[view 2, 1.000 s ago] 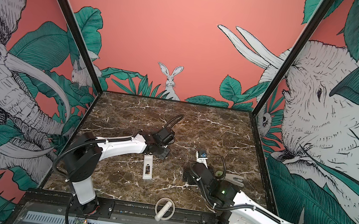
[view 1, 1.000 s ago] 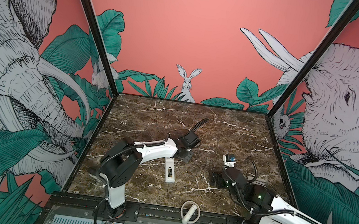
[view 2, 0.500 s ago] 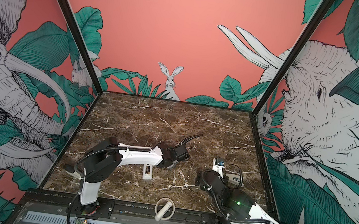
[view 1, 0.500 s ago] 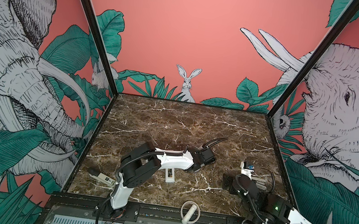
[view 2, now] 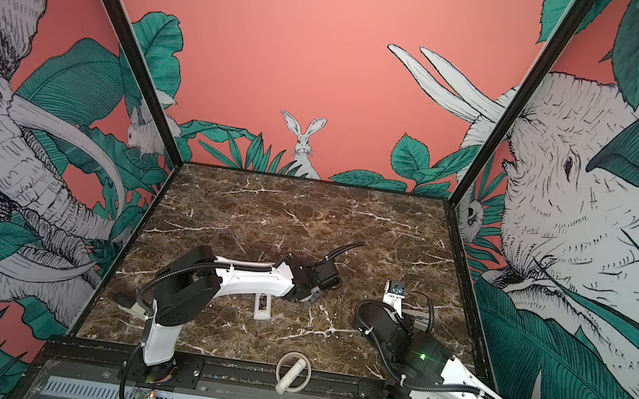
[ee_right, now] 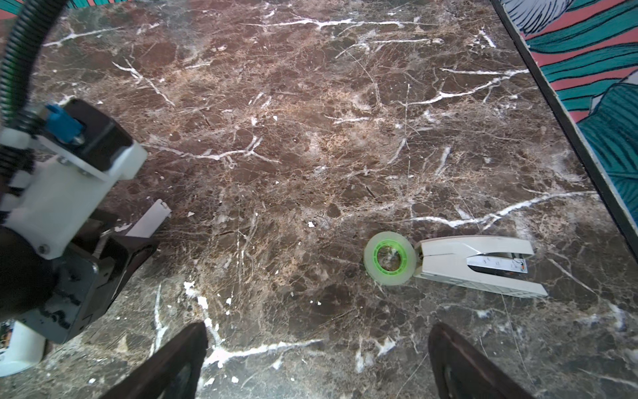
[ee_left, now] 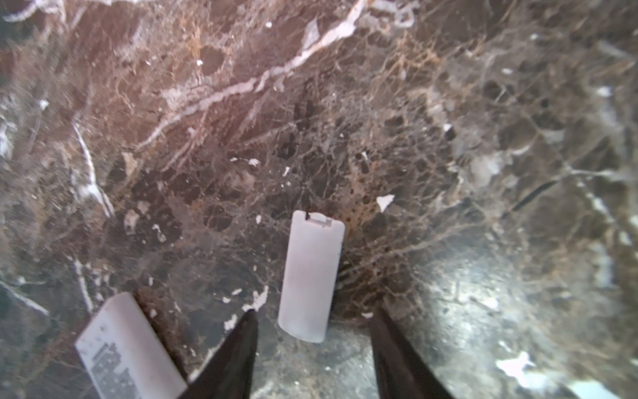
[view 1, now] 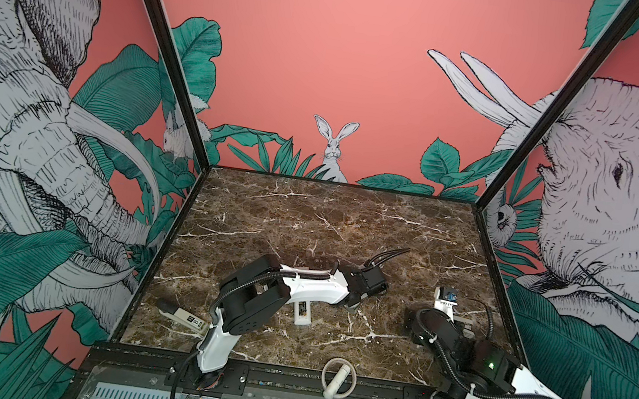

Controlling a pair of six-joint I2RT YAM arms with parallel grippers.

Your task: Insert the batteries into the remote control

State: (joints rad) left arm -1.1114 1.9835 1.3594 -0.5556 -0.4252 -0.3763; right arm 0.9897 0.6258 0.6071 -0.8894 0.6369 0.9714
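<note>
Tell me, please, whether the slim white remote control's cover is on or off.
Off: the small white plastic cover lies on brown marble, apart from the remote control.

Left hand (ee_left: 314, 311) swung right, opened (cover (ee_left: 310, 269) released).

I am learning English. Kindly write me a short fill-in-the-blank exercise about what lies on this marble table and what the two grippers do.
The small white plastic cover lies on the brown marble table between the fingers of the left gripper, whose jaws are ____.
The clear roll of tape has a ____ core.
The right gripper holds ____.
In both top views the slim white remote control lies partly under the ____ arm.
Missing words: open; green; nothing; left.
</note>
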